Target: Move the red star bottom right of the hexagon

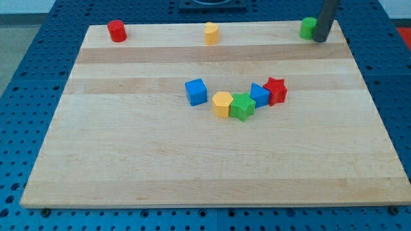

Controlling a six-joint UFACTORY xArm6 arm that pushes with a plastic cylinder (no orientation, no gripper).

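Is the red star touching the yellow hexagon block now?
No. The red star sits at the right end of the row, with a blue block and a green block between it and the yellow hexagon.

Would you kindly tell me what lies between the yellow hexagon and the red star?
In the camera view, a green star and a blue block sit between the yellow hexagon and the red star.
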